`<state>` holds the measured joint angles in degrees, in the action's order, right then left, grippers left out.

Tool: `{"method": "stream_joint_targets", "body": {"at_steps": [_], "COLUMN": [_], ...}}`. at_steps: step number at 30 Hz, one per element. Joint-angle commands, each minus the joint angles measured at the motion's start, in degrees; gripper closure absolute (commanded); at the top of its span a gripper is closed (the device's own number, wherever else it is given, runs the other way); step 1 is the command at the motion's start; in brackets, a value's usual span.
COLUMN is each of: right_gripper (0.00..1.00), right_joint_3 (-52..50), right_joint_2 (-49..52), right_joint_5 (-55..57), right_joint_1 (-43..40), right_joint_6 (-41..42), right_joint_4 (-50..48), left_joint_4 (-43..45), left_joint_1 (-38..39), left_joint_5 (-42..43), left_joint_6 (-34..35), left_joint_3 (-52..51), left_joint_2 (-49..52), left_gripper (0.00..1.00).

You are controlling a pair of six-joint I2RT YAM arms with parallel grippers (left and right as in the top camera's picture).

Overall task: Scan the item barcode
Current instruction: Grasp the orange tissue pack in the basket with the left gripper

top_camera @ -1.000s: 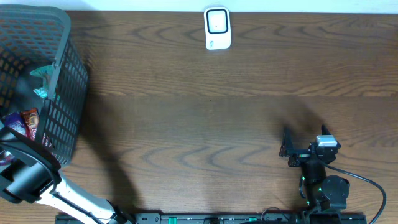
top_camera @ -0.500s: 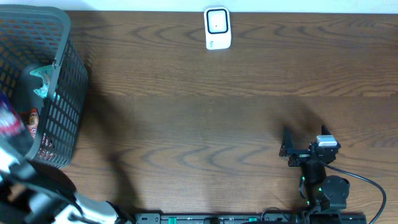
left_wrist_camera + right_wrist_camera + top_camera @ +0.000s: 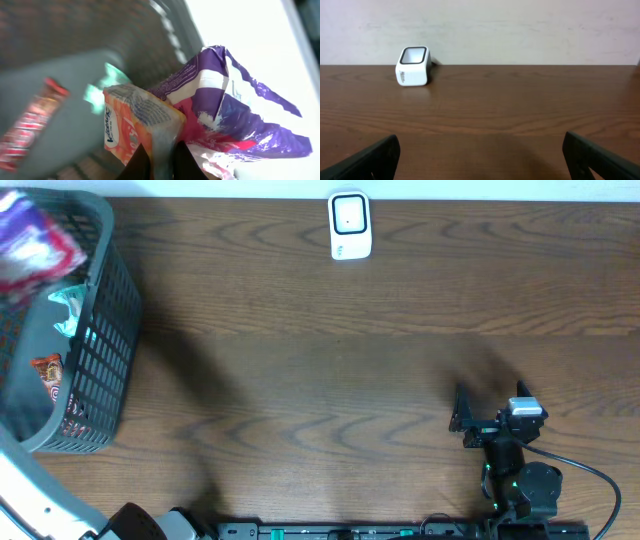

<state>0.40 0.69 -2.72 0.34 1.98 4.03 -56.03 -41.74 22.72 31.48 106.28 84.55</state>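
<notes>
Starting at the near edge of the surface (image 3: 330, 380), the right pincer (image 3: 461, 415) is parked just ahead of its base. Its fingers are spread wide with nothing between them, exactly as a second ago.

At the near-left corner, only the white link of the left arm (image 3: 25, 500) shows from above. It has swung up. A second ago it was reaching down into the basket (image 3: 100, 360), and the goods lay low inside. Now they are a purple and red blur (image 3: 35, 230) over the basket's far rim, clearly in motion.

The left wrist view gives the grip. The left pincer (image 3: 162, 162) is narrowed hard on the grey end of an orange pack (image 3: 135, 125). A purple bag (image 3: 235, 115) is pressed just behind the pack, and I cannot tell whether it is pinched too or only riding along. Below them, inside the basket, lie a red snack bar (image 3: 30, 130) and a teal scrap (image 3: 107, 82).

At the far edge of the surface, well apart from the basket, the white scanner (image 3: 350, 225) has not moved, and its window faces up.

The pick therefore looks finished and the carry has begun. No barcode shows on either item, so the pack will likely need turning before it is held over the window. A second item trailing along could confuse the read.
</notes>
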Motion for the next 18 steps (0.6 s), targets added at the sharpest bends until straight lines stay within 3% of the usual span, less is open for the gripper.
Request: {"method": "stream_joint_targets", "body": {"at_steps": [1, 6, 14, 18], "right_gripper": [0.01, 0.01, 0.01, 0.01], "right_joint_3": [-0.04, -0.04, -0.04, -0.04], "right_joint_2": [-0.37, -0.37, -0.37, -0.37], "right_joint_5": [0.46, 0.46, 0.46, 0.46], "right_joint_1": [-0.24, -0.24, -0.24, -0.24], "right_joint_6": [0.57, 0.57, 0.57, 0.57], "right_joint_4": [0.26, 0.26, 0.26, 0.26], "left_joint_4": [1.07, 0.92, -6.54, -8.70], "left_joint_1": [2.21, 2.71, 2.54, 2.54], "left_joint_5": [7.82, 0.35, -34.05, -42.16], "left_joint_6": [1.81, 1.84, 1.79, 1.60], "left_joint_3": [0.37, 0.37, 0.33, -0.02], "left_joint_2": [-0.66, -0.98, -0.04, 2.03], "left_gripper": [0.93, 0.93, 0.93, 0.93]}}
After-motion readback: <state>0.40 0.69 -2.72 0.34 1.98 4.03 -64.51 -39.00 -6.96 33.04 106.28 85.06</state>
